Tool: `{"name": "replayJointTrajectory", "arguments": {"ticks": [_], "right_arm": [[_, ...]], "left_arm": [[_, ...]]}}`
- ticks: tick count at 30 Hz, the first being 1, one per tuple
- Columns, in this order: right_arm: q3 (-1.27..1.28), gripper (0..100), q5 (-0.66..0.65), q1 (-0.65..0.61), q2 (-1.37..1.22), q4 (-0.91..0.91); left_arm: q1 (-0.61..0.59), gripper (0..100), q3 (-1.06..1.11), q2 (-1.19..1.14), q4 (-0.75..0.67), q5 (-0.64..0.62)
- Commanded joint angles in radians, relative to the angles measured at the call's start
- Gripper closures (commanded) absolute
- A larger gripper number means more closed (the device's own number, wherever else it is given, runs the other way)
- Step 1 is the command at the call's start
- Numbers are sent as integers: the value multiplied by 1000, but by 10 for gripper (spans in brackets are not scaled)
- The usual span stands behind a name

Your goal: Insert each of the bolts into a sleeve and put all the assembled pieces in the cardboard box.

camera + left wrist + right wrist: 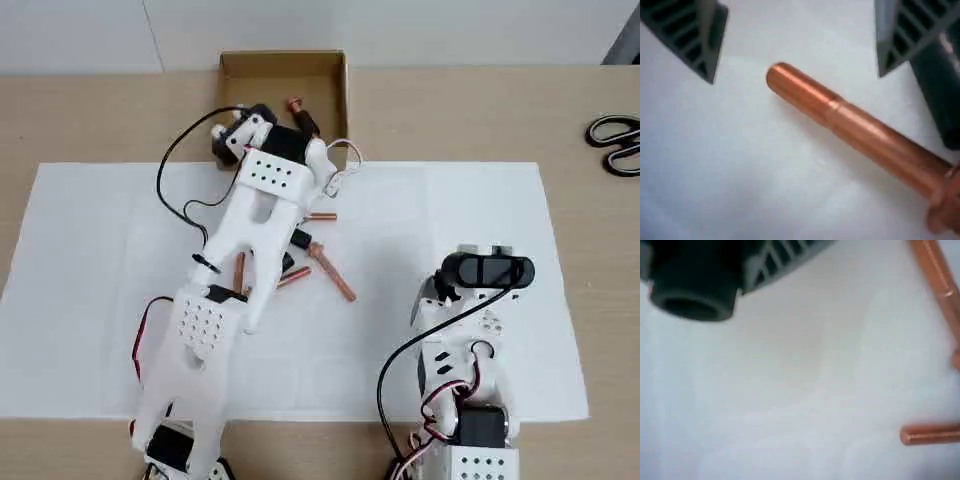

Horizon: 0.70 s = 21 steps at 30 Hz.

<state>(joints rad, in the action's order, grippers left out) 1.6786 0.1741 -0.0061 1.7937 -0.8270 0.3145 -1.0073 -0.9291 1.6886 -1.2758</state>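
Scissors [615,143] cut by edge; left arm [262,205] hides part of bolt pile [333,272]; bolt [860,131] head cropped.

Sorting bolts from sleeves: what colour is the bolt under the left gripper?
Shiny copper; the bolt shows best in the left wrist view.

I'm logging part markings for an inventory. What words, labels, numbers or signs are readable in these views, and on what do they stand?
None: no text, number or sign can be read in any view.
The cardboard box, the white paper sheet, the copper bolt under the left gripper and the scissors show no print.
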Motion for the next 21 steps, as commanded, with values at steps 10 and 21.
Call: {"name": "replayJointTrajectory", "arguments": {"ticks": [10,21], "right_arm": [[6,995,12,12,21,16],[6,995,12,8,21,15]], "left_arm": [[-46,797,-47,-23,-9,-60],[-69,797,-51,-106,-87,-63]]}}
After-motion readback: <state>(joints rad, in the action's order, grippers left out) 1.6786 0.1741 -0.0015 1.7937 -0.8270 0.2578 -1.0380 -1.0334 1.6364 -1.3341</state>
